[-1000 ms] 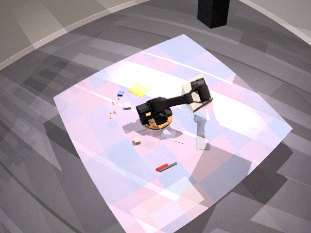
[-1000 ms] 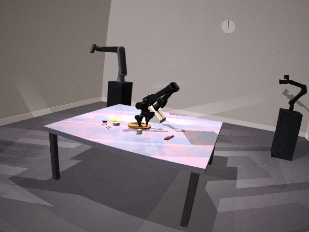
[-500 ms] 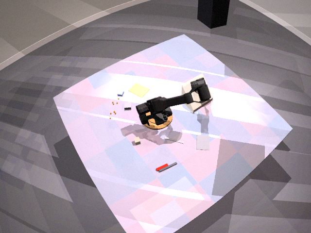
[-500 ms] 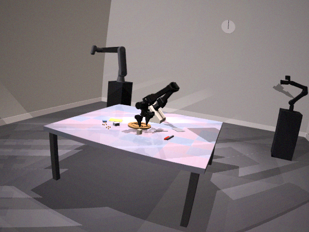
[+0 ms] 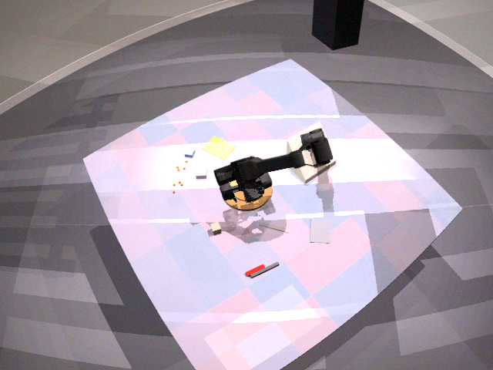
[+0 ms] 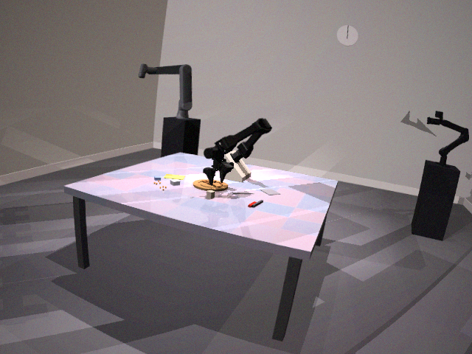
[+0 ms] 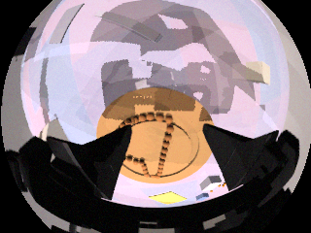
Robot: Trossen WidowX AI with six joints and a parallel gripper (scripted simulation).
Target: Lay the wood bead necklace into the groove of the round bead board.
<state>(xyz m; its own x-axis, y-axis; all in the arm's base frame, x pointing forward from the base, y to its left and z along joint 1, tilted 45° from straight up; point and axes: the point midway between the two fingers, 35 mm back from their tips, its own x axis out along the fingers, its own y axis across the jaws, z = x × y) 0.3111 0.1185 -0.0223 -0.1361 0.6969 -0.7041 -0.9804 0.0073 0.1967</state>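
The round orange-brown bead board (image 5: 263,200) (image 6: 197,185) (image 7: 185,108) lies on the table under my gripper. My gripper (image 6: 217,183) (image 7: 169,128) is open and points down, its fingertips apart just over the board. The brown bead necklace (image 7: 166,141) lies on the board between and below the fingers, not gripped. Its upper strand curves along the groove's upper left. One strand crosses the inside of the ring down to the lower edge, and another bends inward at the lower left. The groove's right side (image 7: 198,143) is bare. The left finger hides part of the necklace.
A cream block (image 5: 216,228) (image 6: 210,194) (image 7: 258,72) and a thin rod (image 5: 273,227) lie near the board. A yellow sheet (image 5: 219,147), a white block (image 5: 201,173), a blue block (image 5: 189,153) and several small orange beads lie beyond it. A red pen (image 5: 255,270) lies farther off.
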